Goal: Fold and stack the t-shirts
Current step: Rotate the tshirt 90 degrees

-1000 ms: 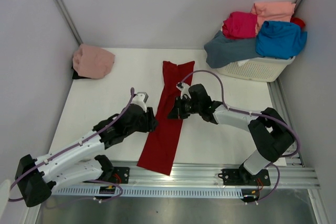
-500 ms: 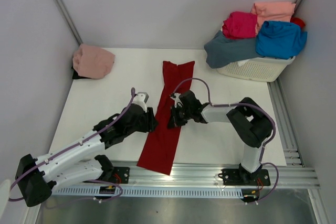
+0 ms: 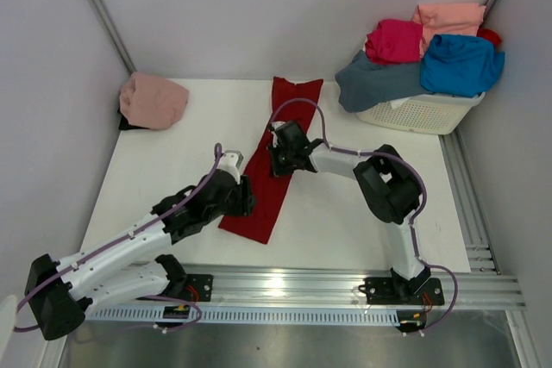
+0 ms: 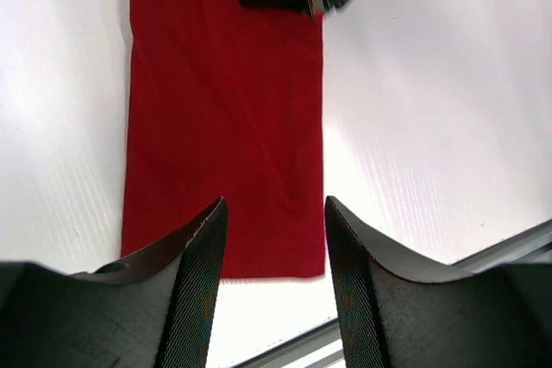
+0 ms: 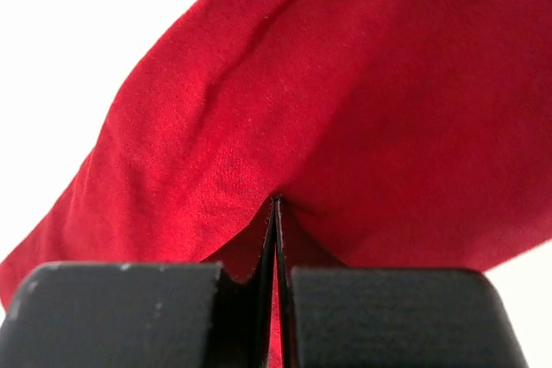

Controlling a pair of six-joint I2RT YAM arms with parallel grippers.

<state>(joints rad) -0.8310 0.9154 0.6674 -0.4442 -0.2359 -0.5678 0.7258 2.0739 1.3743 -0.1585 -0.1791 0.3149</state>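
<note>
On my feed the dark red t-shirt (image 3: 263, 200) lies as a long narrow strip down the middle of the table (image 3: 164, 170). Its long axis runs from the far edge towards the near edge, slanting left as it comes near. My right pincer (image 5: 274, 213) is pressed together on a pinch of that cloth about midway along the strip (the wrist view shows a fold rising from the closed fingers). My left pincer (image 4: 276, 204) stands apart at the strip's left side towards its near end, with red cloth showing between the fingers; I cannot tell whether it touches.

A dusty pink t-shirt (image 3: 153, 99) sits bunched in the far-left corner. In the far-right corner the white basket (image 3: 423, 114) holds a heap: a magenta t-shirt (image 3: 395, 40), a salmon t-shirt (image 3: 448, 16) and a bright blue t-shirt (image 3: 461, 65). A slate grey-blue t-shirt (image 3: 375, 82) is draped over its left rim.
</note>
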